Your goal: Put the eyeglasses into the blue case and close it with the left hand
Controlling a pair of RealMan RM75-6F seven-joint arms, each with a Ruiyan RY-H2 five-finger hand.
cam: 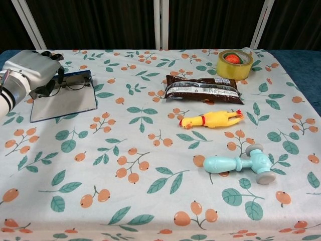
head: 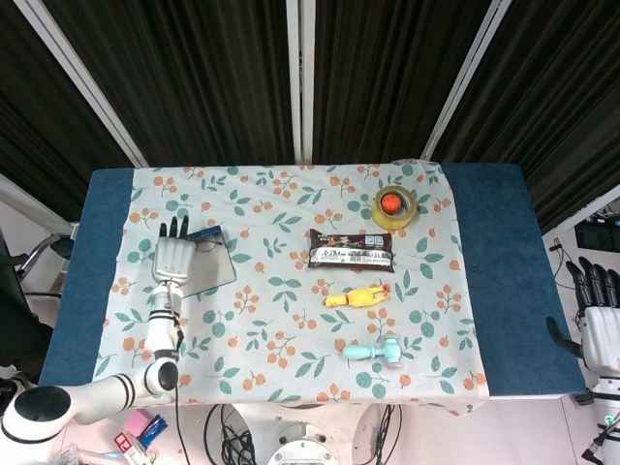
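Glasses lie in the open blue case; the left hand, released and empty, is down beside it to close it.

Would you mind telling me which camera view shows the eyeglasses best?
The chest view: the eyeglasses show as thin dark frames on the open blue case beside the left hand. In the head view they are only a faint dark line.

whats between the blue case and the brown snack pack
Nothing stands between the blue case and the brown snack pack; only bare floral tablecloth, plain in both views.
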